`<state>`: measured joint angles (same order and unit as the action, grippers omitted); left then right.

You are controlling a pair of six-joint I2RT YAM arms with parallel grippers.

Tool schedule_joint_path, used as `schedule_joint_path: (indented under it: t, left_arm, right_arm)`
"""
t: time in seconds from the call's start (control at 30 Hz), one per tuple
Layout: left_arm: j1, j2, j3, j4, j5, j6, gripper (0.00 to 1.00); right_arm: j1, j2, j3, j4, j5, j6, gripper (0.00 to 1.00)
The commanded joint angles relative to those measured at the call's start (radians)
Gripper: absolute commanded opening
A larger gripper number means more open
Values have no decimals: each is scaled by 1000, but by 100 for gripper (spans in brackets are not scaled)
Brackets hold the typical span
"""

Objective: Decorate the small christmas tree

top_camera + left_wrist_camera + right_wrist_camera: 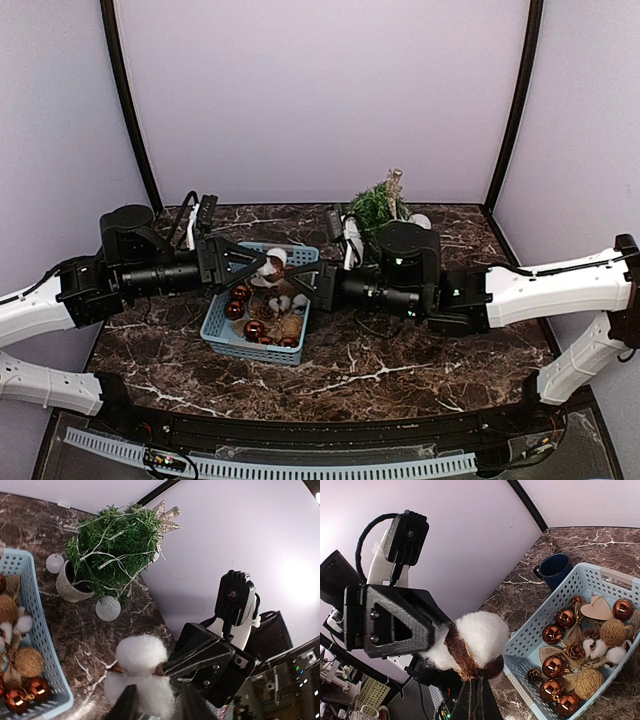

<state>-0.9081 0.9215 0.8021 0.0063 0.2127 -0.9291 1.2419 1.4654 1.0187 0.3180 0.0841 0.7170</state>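
The small christmas tree (pixel 372 205) stands at the back of the table in a round white pot (pixel 70 587), with a light string and a glittery star (pixel 167 517) on it. A white cotton boll ornament (pixel 270 265) hangs over the blue basket (pixel 215 335) between both grippers. My left gripper (pixel 157 700) is opening at its white puff (pixel 142 655). My right gripper (pixel 480 677) is shut on its brown stem end (pixel 470 662). The right gripper also shows in the left wrist view (pixel 172 667), and the left gripper in the right wrist view (pixel 427 630).
The basket (pixel 520 650) holds several copper baubles (pixel 553 666), twine balls, pine cones, cotton bolls and a wooden heart. A dark blue mug (pixel 555 567) stands behind it. Two white balls (pixel 108 608) lie by the tree's pot. Purple walls close in the table.
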Motion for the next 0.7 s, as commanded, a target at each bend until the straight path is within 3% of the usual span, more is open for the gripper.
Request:
schedule_joint_path:
  t: [0.0,0.07,0.2,0.33,0.43,0.67]
  left_arm:
    - [-5,-11,15,-39,-27,54,47]
    - [-5,-5,54,-105,-64,95,70]
    - [3,1,129,-211,-121,186,86]
    - [53,19,183,-296,-118,266,90]
    - [151,27,185,-326,-50,320,90]
    - [308,63,188,-373,50,482,90]
  right_arm:
    - [8,-84,27,-72,102,-19,0]
    - [7,-131,51,-202,182,-28,0]
    - [4,-221,130,-527,386,-15,0]
    - [-17,-275,230,-807,512,25,0]
    - [-43,-287,289,-946,559,48,0]
    - [-102,-218,360,-1026,516,48,0]
